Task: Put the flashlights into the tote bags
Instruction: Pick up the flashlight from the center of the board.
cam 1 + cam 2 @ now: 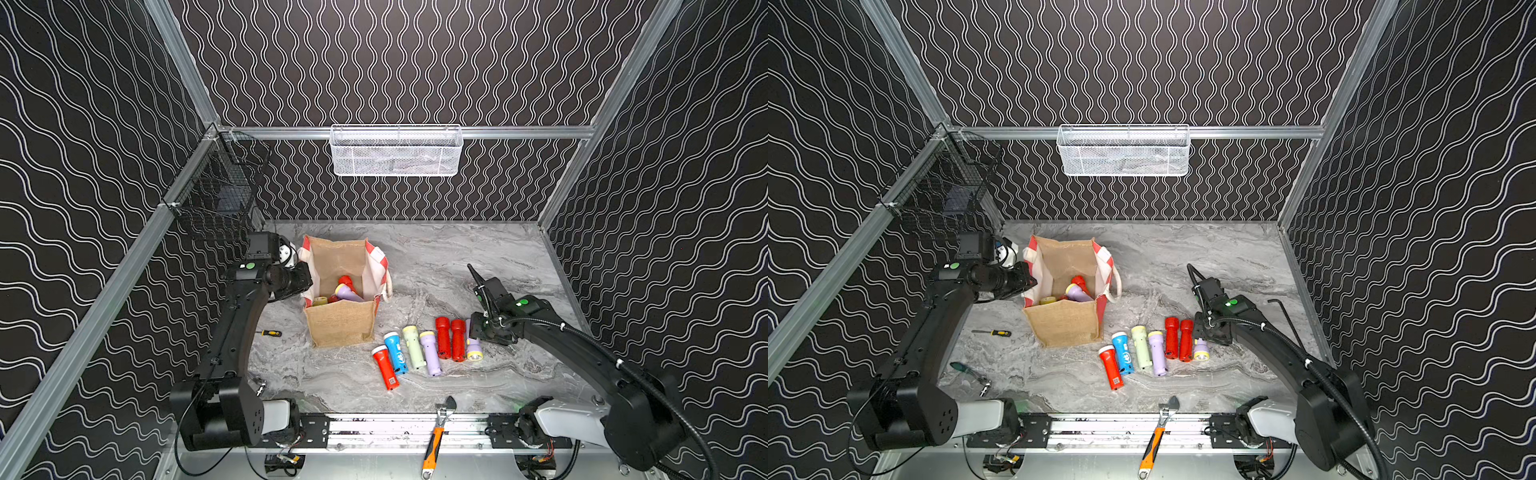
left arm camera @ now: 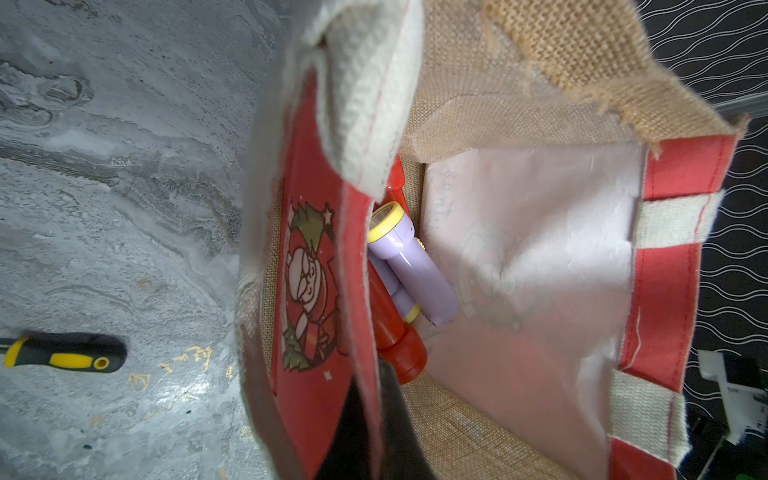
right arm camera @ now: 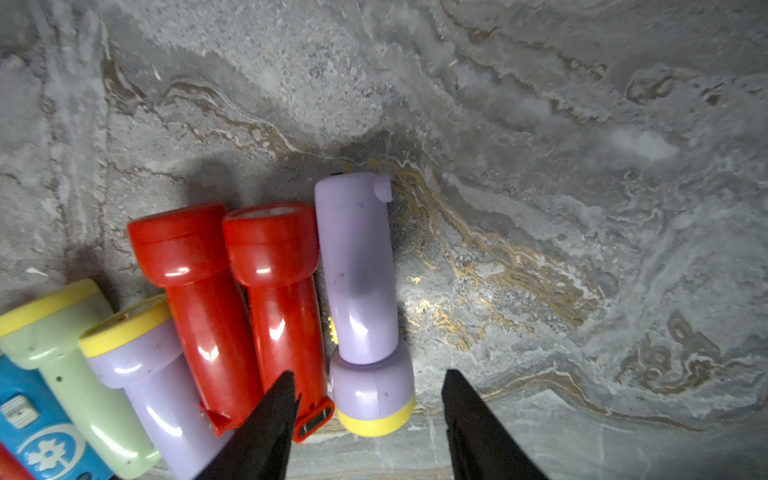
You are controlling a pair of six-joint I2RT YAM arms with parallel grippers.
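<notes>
The tote bag stands open at the left middle of the table, tan burlap with red-and-white side panels. Several flashlights lie inside it, a lilac one on top of a red one. My left gripper is shut on the bag's red side panel at the rim. Several more flashlights lie in a row to the right of the bag. The rightmost is a lilac flashlight. My right gripper is open, its fingers either side of that flashlight's head, next to a red flashlight.
A yellow-black screwdriver lies left of the bag. An orange-handled wrench rests on the front rail. A white mesh basket hangs on the back wall and a black wire basket on the left wall.
</notes>
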